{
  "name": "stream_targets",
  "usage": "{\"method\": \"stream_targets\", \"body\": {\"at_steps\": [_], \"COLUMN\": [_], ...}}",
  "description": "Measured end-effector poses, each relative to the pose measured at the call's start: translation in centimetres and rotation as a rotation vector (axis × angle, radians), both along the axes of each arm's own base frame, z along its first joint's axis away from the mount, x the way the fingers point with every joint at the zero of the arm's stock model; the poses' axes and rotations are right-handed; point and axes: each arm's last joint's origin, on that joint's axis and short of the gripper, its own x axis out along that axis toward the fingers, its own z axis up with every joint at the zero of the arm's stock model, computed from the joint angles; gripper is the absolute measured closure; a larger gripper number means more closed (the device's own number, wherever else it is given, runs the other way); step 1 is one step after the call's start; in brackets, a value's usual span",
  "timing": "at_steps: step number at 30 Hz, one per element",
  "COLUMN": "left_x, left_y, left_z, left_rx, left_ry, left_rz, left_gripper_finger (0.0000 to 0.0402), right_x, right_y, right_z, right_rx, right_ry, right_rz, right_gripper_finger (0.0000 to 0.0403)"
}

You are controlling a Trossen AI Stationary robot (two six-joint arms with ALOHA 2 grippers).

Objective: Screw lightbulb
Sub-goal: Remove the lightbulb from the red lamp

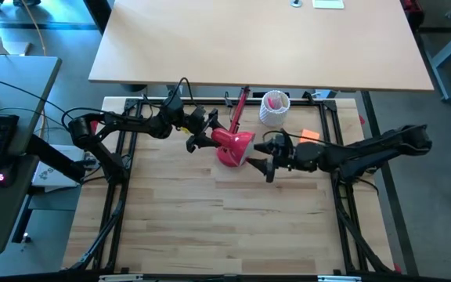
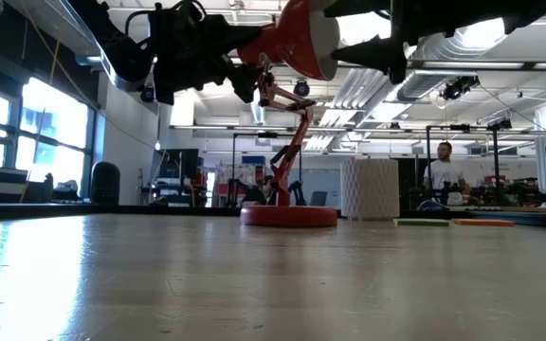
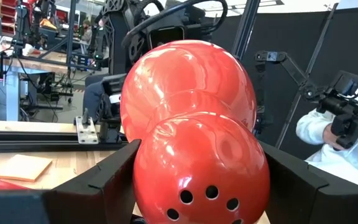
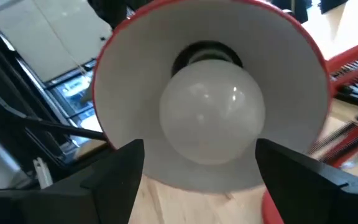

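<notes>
**Bulb sitting in the red lamp's shade, both grippers at the lamp head**

The right gripper [image 4: 197,171] is being held spread open, released, right at the mouth of the red lamp's shade [image 4: 135,68], with its two dark fingers [image 4: 120,168] parked either side of the lightbulb [image 4: 211,115] and not touching it. The lightbulb is being carried by the socket deep in the shade, globe facing out toward the gripper.

On the back of that same shade, the left gripper [image 3: 197,186] is being clamped around the lamp head [image 3: 197,155], fingers [image 3: 104,183] pressed against the glossy red shell on both sides.

Seen from above, the shade [image 1: 235,147] is being flanked by the left gripper [image 1: 200,141] on one side and the right gripper [image 1: 266,163] on the other. Just behind the lamp, a white perforated pen cup [image 1: 273,106] is being left standing on the wooden table [image 1: 210,227], with an orange pad [image 1: 309,135] near it. A person [image 2: 441,170] is being seen far off behind the lamp's base [image 2: 288,215].
</notes>
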Motion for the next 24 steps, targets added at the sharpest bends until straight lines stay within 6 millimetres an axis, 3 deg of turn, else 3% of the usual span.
{"method": "stream_targets", "body": {"at_steps": [9,14,19,24], "left_x": [0.0,0.0,0.0,0.0], "left_y": [0.0,0.0,0.0,0.0], "left_z": [0.0,0.0,0.0,0.0], "left_rx": [-0.001,0.000,0.000,0.000], "left_ry": [0.001,0.001,0.001,0.001], "left_rz": [0.001,-0.005,-0.002,0.001], "left_gripper_finger": [0.0144,0.0144,0.0144,0.0144], "right_x": [0.4,0.5,0.5,0.5], "right_y": [-1.8,-2.3,-2.3,-2.2], "right_z": [0.2,0.4,0.8,0.7], "right_rx": [-0.073,-0.244,-0.651,-1.259], "right_ry": [-0.027,-0.005,0.041,0.171], "right_rz": [-0.013,0.033,0.059,0.138], "right_gripper_finger": [0.0117,0.0138,0.0142,0.0143]}}
